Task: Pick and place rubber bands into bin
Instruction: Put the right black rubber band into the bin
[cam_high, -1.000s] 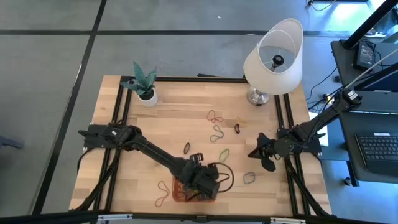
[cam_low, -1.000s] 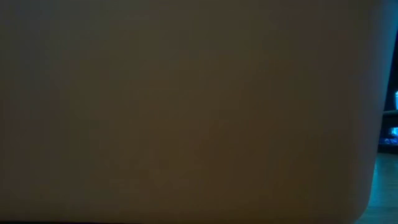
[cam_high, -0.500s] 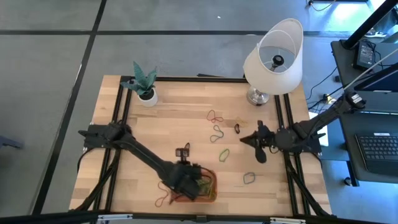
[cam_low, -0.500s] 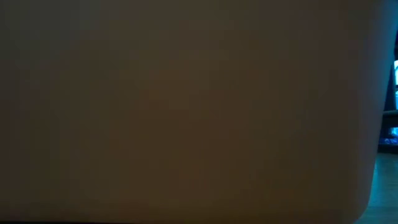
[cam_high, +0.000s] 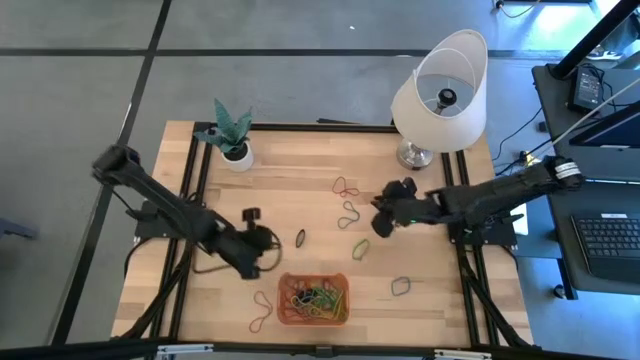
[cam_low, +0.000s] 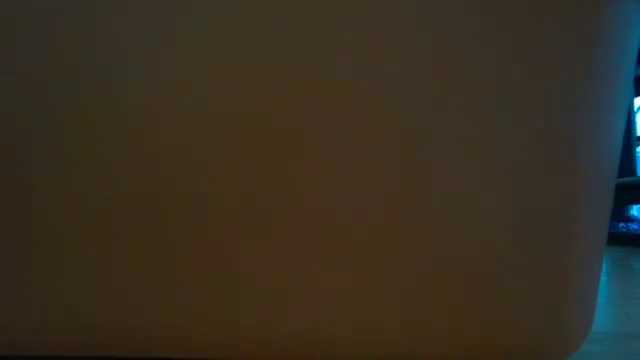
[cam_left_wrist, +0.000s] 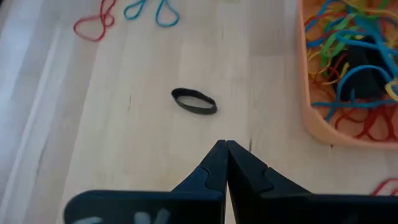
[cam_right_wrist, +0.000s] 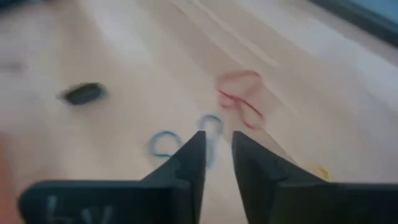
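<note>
The orange bin (cam_high: 340, 312) sits near the table's front edge with many rubber bands in it, and its near wall (cam_left_wrist: 323, 124) shows in the left wrist view. Loose bands lie on the wood: a dark one (cam_high: 300, 237) (cam_left_wrist: 194, 101), a reddish one (cam_high: 345, 186), a green figure-eight (cam_high: 348, 213), another green one (cam_high: 360, 247), a dark green one (cam_high: 401, 286) and a red one (cam_high: 262, 310). My left gripper (cam_high: 270, 241) (cam_left_wrist: 225, 144) is shut and empty, just left of the dark band. My right gripper (cam_high: 378, 216) (cam_right_wrist: 217, 140) hovers slightly open, right of the figure-eight.
A white lamp (cam_high: 440, 90) stands at the far right and a small potted plant (cam_high: 232, 135) at the far left. Black rails (cam_high: 190, 180) run along the table's sides. A dark surface fills nearly the whole low view.
My left gripper has drawn back from over the bin toward the table's left and far side, leaving the bin and its bands uncovered. My right gripper has gone toward the table's left and far edge, up to the bands in the middle.
</note>
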